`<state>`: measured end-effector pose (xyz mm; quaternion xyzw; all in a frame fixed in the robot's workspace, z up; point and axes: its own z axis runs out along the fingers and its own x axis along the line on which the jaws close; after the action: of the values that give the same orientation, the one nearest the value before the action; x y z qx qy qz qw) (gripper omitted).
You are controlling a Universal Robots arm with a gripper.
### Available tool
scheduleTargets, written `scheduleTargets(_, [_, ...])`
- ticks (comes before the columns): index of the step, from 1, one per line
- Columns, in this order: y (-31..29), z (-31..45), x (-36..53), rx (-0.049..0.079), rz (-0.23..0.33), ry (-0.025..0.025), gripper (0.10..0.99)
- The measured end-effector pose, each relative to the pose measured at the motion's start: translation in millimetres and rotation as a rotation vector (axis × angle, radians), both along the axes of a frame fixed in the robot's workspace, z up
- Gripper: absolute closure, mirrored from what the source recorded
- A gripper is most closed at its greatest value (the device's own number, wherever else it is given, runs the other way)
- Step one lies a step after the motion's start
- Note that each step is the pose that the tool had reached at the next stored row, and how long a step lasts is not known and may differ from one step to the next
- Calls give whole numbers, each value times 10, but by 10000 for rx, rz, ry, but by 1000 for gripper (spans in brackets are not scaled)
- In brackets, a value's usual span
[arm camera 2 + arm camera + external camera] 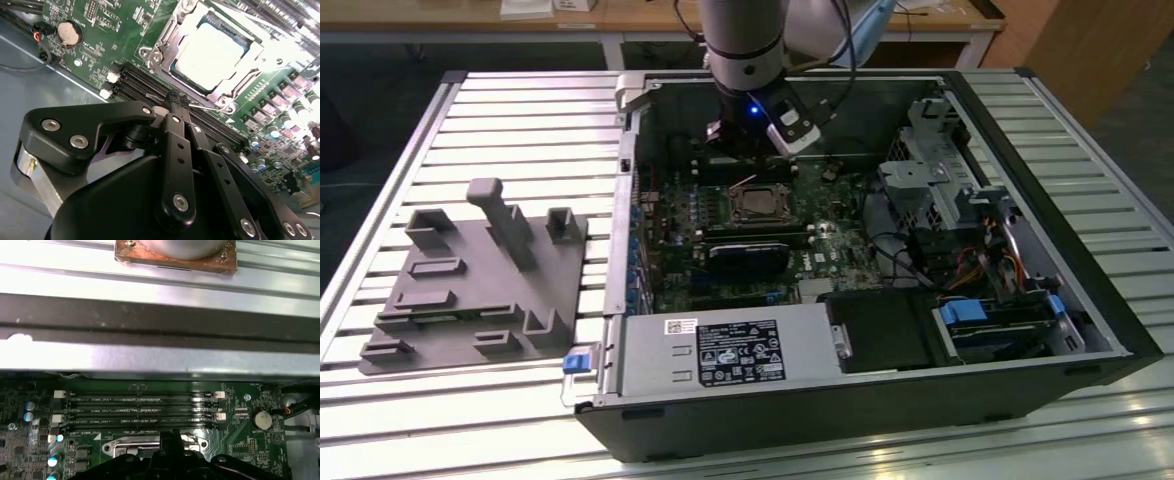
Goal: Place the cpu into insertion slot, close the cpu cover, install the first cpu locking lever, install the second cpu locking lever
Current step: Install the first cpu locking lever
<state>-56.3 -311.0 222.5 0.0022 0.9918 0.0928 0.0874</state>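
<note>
the gripper (176,101) hangs low inside the open case (854,420) – a metal wall close by – black fingertips pinched together above the long black memory slots (137,86). just beside them the cpu (212,52), a dull silver square, sits in the slot (192,90) – silvery cover (167,42) framing it.

On the table (520,120), the computer case (854,420); beside it, at the exterior view's left, the fixture plate (467,270). Inside the case, flat on its bottom, the circuit board (834,245). On the board, the insertion slot (757,204), with the cpu (210,50) in it and the cpu cover (167,45) down around the chip. Just beside the slot, the memory slots (140,85); over these, the gripper (176,100). Next to the board, the power supply (720,355); at the exterior view's right, the drive cage (934,170).
</note>
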Motion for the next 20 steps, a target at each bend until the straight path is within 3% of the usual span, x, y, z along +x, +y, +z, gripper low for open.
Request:
scheduleTargets(4, [34,-19,1,-149,-1,-17,980])
scheduleTargets(8, [48,-40,2,-348,-9,-173,980])
scheduleTargets(13, [59,-76,2,-383,-36,-354,980])
scheduleTargets(20, [67,-103,2,-401,-928,-355,980])
